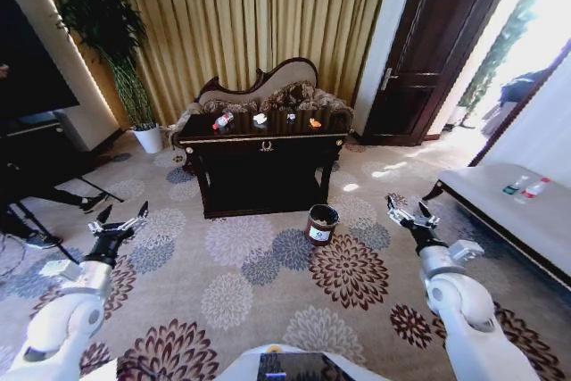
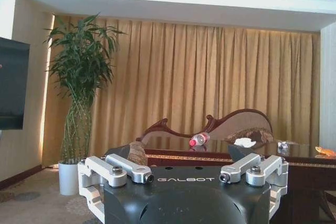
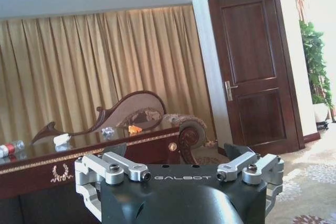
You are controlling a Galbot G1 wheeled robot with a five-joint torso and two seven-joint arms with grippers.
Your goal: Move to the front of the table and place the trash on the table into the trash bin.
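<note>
Four trash (image 1: pixel 260 119) bits on table (image 1: pixel 268 144); bin (image 1: pixel 322 224) front-right.

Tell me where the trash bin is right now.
In the head view the trash bin stands on the carpet just in front of the table's front right leg, ahead of the robot and slightly right.

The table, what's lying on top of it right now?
On the table: a bottle, crumpled paper, a small silvery wrapper and an orange wrapper. Nothing covers them.
</note>
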